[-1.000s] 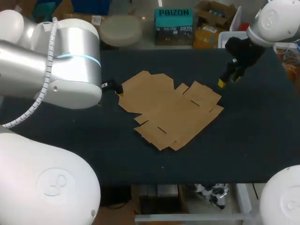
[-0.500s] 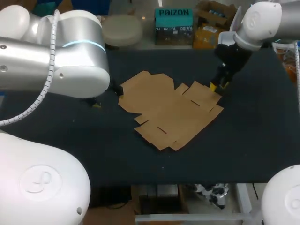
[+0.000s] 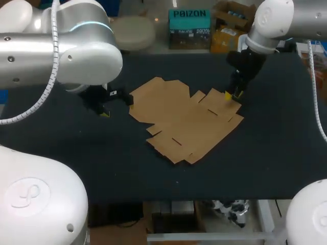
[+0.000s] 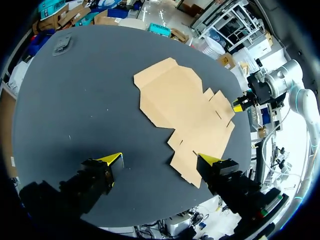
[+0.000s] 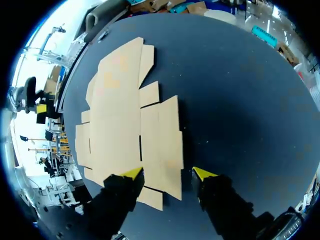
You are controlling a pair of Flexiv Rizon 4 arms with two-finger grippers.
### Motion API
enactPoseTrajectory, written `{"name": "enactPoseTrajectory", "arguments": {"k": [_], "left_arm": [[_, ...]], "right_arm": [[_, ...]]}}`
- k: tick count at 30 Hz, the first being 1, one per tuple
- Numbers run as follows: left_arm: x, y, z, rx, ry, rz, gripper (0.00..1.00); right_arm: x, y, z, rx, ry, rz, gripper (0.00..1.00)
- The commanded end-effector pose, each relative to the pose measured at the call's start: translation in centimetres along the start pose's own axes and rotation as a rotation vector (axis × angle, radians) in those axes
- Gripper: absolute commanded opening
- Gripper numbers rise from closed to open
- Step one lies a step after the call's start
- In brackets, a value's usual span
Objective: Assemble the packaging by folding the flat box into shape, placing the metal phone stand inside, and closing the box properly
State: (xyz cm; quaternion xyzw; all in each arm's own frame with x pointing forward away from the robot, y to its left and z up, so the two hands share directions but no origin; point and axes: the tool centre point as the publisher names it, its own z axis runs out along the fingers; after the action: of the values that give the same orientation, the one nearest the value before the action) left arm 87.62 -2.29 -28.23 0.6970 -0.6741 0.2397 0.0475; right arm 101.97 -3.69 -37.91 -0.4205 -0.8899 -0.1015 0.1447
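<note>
While the flat box (image 3: pixel 184 120) lies fully unfolded in the middle of the dark table (image 3: pixel 276 153), the job in hand looks like getting a first grip on one flap. The right gripper (image 5: pixel 167 175) hangs over the end flap nearest it, fingers apart and holding nothing. I'd say it should come in low at the very edge so one finger slips under the thin sheet, then lift along a crease, not across it. The left gripper (image 4: pixel 160 160), also spread wide and empty, sits just off the opposite side and would do well to pin the sheet so it can't slide. It is tan card, die-cut with flaps, short slots and faint fold lines.
</note>
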Motion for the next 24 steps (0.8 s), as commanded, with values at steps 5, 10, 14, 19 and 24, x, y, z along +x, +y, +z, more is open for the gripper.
{"name": "enactPoseTrajectory", "arguments": {"k": [5,10,14,19,24], "left_arm": [[0.0,-0.3,0.0,-0.151,0.001,0.001,1.00],[-0.1,-0.5,0.4,-0.151,-0.002,-0.005,1.00],[-0.1,-0.5,0.5,-0.154,-0.002,-0.007,1.00],[-0.3,-0.6,0.6,-0.152,0.004,-0.013,1.00],[-0.4,-0.6,0.5,-0.149,0.010,-0.013,1.00]], "right_arm": [[-1.2,0.7,1.9,0.078,0.056,0.013,0.48],[-1.0,0.7,2.5,0.062,0.096,0.028,0.40],[-0.6,0.4,2.3,0.037,0.110,0.033,0.00],[0.2,-0.2,1.8,-0.018,0.138,0.074,0.00],[1.2,-1.0,1.9,-0.065,0.181,0.136,0.00]]}}
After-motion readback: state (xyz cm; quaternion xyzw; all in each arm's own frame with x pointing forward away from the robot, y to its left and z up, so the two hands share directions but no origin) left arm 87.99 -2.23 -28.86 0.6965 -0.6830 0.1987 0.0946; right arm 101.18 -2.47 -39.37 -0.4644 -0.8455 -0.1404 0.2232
